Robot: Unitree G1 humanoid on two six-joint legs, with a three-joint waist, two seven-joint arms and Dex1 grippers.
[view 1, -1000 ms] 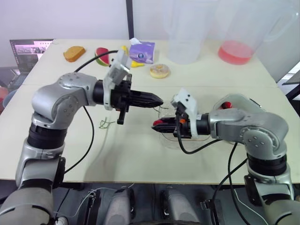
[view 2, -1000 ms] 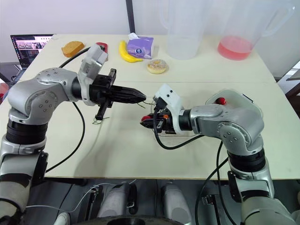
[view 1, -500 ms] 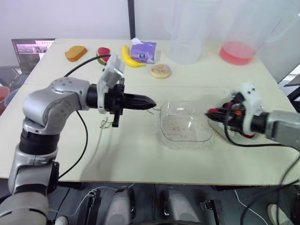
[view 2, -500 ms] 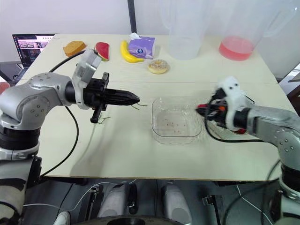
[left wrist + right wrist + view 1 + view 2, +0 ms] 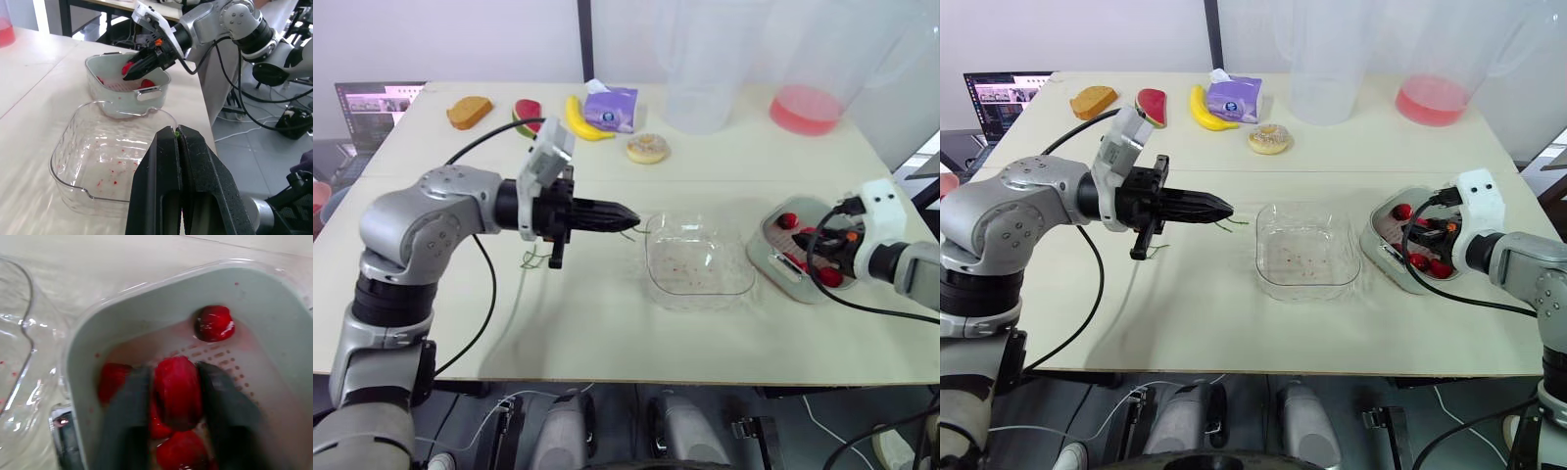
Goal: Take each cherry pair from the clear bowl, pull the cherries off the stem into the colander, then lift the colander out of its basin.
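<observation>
On the tabletop (image 5: 1195,313), the left gripper (image 5: 1224,208) hangs just beside the clear bowl (image 5: 1264,266), on the side away from the colander. Its fingers (image 5: 161,166) are pressed together on a thin green stem (image 5: 176,133). The colander (image 5: 264,308) sits in its basin (image 5: 1369,250) just beside the bowl's opposite side. Inside it, the right gripper (image 5: 175,374) has its fingers (image 5: 129,406) clamped on a cherry (image 5: 177,396), with more cherries (image 5: 214,323) loose around it.

You have a cream table (image 5: 597,323) before a white wall (image 5: 460,39); black post (image 5: 584,39) behind, screen (image 5: 374,106) at left.
</observation>
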